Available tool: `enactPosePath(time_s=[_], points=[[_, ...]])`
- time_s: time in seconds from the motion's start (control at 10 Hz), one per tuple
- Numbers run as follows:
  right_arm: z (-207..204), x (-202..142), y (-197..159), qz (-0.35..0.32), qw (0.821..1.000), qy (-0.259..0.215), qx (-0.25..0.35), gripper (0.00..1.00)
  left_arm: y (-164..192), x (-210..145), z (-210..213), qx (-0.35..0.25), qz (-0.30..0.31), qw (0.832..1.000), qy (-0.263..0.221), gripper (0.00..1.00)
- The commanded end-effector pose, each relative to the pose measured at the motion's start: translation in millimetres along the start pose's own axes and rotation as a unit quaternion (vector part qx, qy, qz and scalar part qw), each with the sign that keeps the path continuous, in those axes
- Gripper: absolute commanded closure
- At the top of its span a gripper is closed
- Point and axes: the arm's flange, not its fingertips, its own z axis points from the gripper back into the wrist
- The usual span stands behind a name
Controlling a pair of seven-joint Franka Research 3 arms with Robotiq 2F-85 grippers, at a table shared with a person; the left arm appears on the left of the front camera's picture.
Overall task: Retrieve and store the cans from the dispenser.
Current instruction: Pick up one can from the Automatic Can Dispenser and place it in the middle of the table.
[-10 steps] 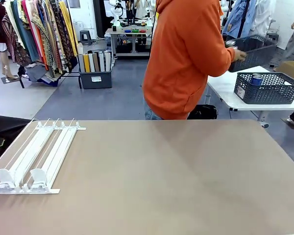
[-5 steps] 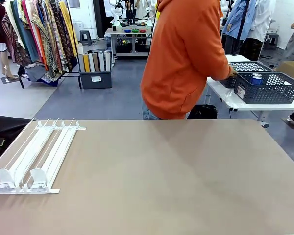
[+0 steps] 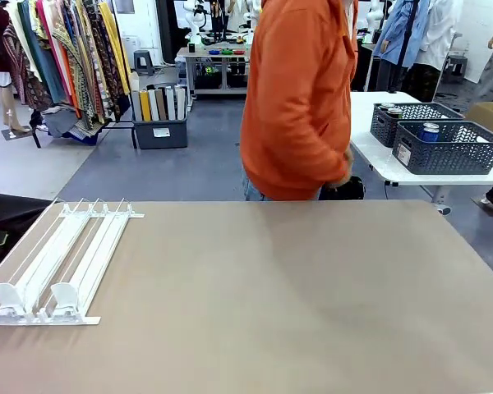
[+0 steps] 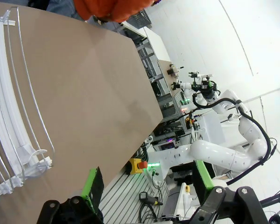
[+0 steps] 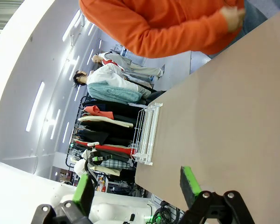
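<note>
The dispenser [image 3: 57,258], a flat white rack of rails, lies at the table's left, its upright stops toward the near edge and its lanes bare. It also runs along the left of the left wrist view [image 4: 9,116] and lies small and far in the right wrist view [image 5: 147,133]. A blue can [image 3: 430,131] stands in a dark lattice basket [image 3: 452,152] on a side table behind. My left gripper [image 4: 147,182] hangs open beyond the table's edge, holding nothing. My right gripper [image 5: 136,186] is open too, off the table's edge.
A person in an orange hoodie [image 3: 300,98] stands at the far side, side-on to the table. A second dark basket [image 3: 403,119] sits behind the first on the white side table [image 3: 378,152]. The brown tabletop [image 3: 296,295] is bare right of the rack.
The person set the second dark basket down on the side table behind the first and drew their hand back from it. Neither gripper has changed.
</note>
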Motion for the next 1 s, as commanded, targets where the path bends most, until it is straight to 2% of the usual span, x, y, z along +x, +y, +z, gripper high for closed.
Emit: enactPosePath(time_s=[0.0, 0.9], points=[[-2.2, 3.2, 4.4, -0.001, 1.000, -0.010, 0.013, 0.00, -2.1, -0.1, -1.5, -0.008, 0.001, 1.000, -0.007, 0.00], [-2.2, 3.2, 4.4, -0.001, 1.000, -0.010, 0.013, 0.00, -2.1, -0.1, -1.5, -0.008, 0.001, 1.000, -0.007, 0.00]])
